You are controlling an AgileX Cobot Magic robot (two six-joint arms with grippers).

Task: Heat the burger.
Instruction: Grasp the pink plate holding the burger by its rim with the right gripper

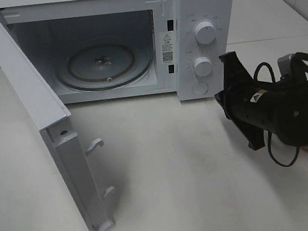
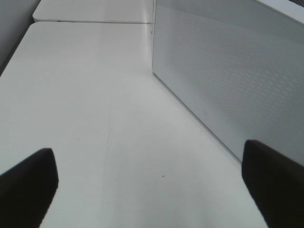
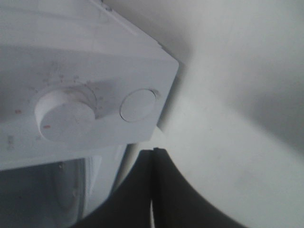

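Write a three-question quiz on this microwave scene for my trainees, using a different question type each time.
1. True or false: the microwave door stands open.
2. What sits on the glass turntable? A) a burger B) a cup C) nothing
3. Fill in: the right hand, close to the round button, is ____ (open or shut).

Key: 1 true; 2 C; 3 shut.

White microwave (image 1: 206, 4), dot-patterned door (image 2: 228, 71) — black fingers (image 3: 183, 202).
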